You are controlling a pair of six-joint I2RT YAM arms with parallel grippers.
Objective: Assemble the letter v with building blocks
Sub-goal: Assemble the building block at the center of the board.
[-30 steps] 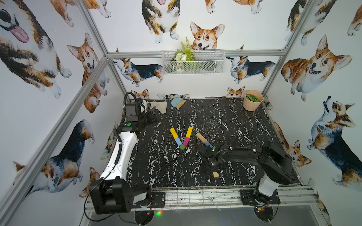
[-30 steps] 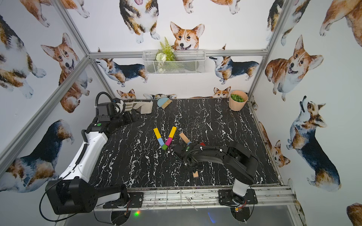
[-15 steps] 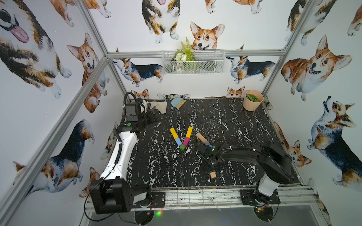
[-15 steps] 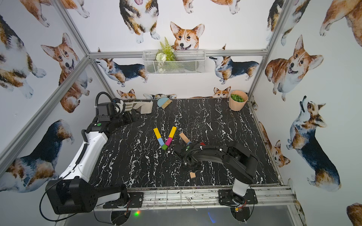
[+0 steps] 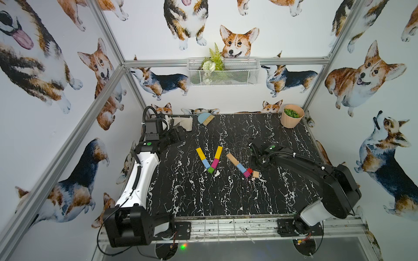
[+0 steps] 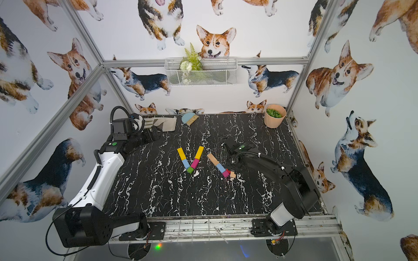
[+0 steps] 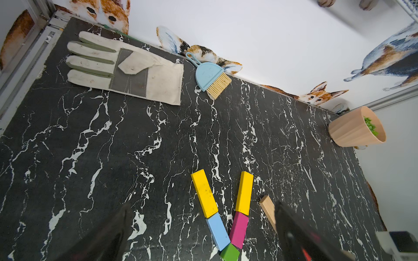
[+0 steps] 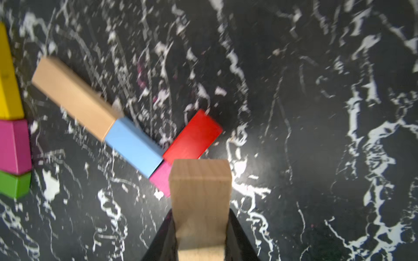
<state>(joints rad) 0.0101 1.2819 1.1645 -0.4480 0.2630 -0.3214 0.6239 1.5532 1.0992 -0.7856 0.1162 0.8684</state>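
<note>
Building blocks (image 5: 214,163), both top views: ten in all, on a black white-veined marble table (image 5: 203,198). Room has corgi-print walls (image 5: 45,113) and an aluminium frame (image 5: 226,61).

Count:
- 2 yellow bars (image 5: 200,156)
- 2 light blue (image 5: 205,164)
- 2 magenta (image 6: 226,173)
- 1 green stub (image 5: 210,170)
- 1 red (image 5: 249,170)
- 2 tan (image 5: 232,158)

Five form a V mid-table: yellow and blue down one arm, yellow and magenta down the other, green at the tip. The other five are just beside it on the right arm's side. Long tan, blue and magenta lie in a slanted line, with red and the short tan at its near end.

Also 1 glove (image 5: 185,123), 1 brush (image 5: 204,118) and 1 pot (image 5: 290,123) along the back edge, plus 1 wire basket (image 5: 237,74) on the back wall. The left gripper (image 5: 179,134) is near the glove.

Left wrist: fingers (image 7: 106,235) spread wide, nothing between them. V, glove, brush and pot all visible.

Right wrist, blurred: right gripper (image 8: 201,226) clamped on the short tan block (image 8: 200,187). That block overlaps the magenta stub, just beside red. Cannot tell if it touches the table.
</note>
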